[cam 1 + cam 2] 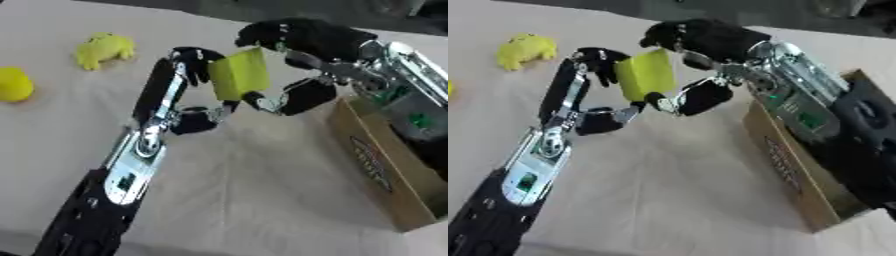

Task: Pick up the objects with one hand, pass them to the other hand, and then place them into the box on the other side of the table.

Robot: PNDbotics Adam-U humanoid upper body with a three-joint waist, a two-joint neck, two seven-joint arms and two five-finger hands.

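A yellow-green block [237,73] hangs above the middle of the table, held between both hands. My left hand [179,85] comes up from the lower left, its fingers curled over the block's left edge and its thumb under the lower corner. My right hand [302,40] reaches in from the right; its fingers stretch open above the block's top and its thumb [297,97] presses near the lower right corner. A cardboard box [382,170] stands open at the table's right edge, under my right arm.
A yellow frog-like toy [103,49] lies at the far left of the beige cloth-covered table. A round yellow object [14,84] sits at the left edge.
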